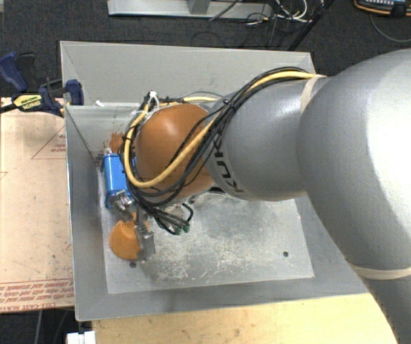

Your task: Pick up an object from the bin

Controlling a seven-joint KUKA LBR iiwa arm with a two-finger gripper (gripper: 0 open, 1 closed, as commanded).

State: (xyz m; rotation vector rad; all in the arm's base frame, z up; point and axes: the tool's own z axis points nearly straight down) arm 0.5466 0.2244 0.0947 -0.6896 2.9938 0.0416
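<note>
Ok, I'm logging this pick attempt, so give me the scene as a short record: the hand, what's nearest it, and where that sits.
hand: low in the bin, lower left in the view
nearest thing: orange rounded object, just left of the hand, close against it
grip: cannot tell whether anything is held
container: grey metal bin
wrist: orange cover with cables looped over it

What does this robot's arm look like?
The arm is a thick, rounded silver-grey tube with black lettering near the wrist. An orange-brown dome-shaped cover caps the wrist, with black and yellow cables looped over it. It ends in a small grey metal pincer.
</note>
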